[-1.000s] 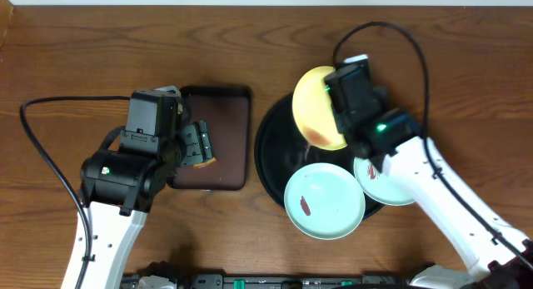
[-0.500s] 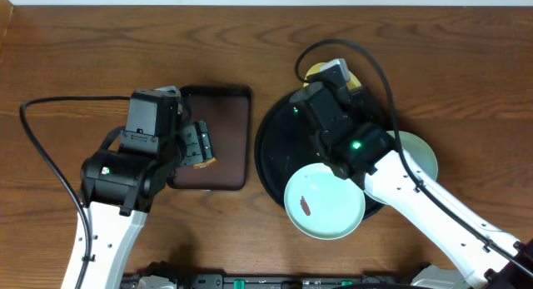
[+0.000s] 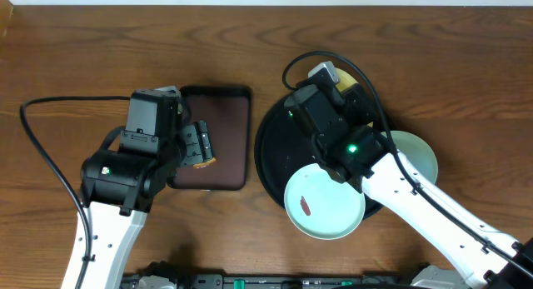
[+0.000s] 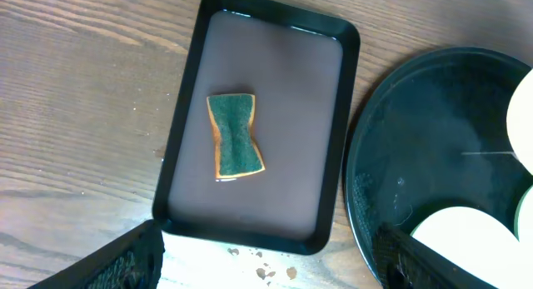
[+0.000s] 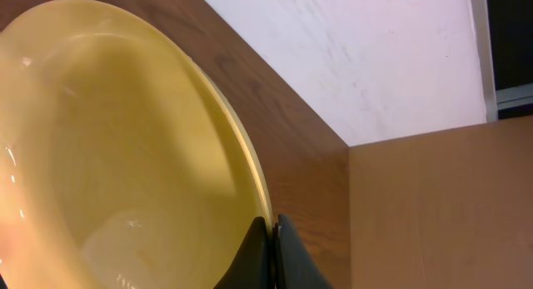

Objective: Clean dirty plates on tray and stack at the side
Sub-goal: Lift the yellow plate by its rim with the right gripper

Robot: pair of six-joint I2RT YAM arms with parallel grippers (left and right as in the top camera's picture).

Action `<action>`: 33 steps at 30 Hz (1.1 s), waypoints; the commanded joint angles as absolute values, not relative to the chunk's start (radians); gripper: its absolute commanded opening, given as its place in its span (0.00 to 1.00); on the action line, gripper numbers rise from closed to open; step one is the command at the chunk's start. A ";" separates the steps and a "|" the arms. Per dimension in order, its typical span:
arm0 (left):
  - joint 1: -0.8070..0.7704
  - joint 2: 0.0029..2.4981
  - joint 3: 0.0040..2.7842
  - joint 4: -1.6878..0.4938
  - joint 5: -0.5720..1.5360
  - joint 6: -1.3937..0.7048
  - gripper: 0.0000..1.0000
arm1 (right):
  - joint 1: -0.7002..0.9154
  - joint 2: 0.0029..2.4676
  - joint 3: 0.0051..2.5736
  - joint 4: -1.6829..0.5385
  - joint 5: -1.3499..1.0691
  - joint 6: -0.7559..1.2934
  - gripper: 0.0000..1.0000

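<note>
Room: a white wall [image 5: 375,56] rises behind the table's far edge, with a plain brown panel [image 5: 433,206] beside it.
Surface: the brown wood-grain tabletop [image 3: 83,47] is bare along its far side, and a few pale flecks lie by the rectangular tray's near rim.
Black tray [image 3: 275,156]: round and glossy, sitting right of centre on the wood.
Rectangular tray [image 3: 225,114]: dark brown, just left of the black tray, with a green sponge [image 4: 235,137] lying in it.
Left gripper [image 3: 197,145]: jaws spread wide above the rectangular tray, holding nothing.
Right gripper [image 5: 266,243]: pinched tight on the rim of the yellow plate [image 5: 108,156] at the black tray's far edge. From above the arm mostly hides the plate.
Smeared mint plate [image 3: 325,201]: overhangs the black tray's near rim.
Second mint plate [image 3: 420,156]: juts past the right rim, partly under the arm.
</note>
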State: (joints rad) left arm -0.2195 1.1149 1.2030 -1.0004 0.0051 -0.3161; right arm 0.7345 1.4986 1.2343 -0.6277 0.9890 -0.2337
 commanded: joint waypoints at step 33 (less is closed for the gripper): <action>-0.219 1.112 1.221 -1.006 0.011 -0.315 0.81 | 0.748 1.484 1.236 -0.593 1.047 -0.252 0.01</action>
State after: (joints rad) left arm -0.2195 1.1149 1.2030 -1.0004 0.0051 -0.3161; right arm 0.7345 1.4986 1.2343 -0.6010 1.0077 -0.2470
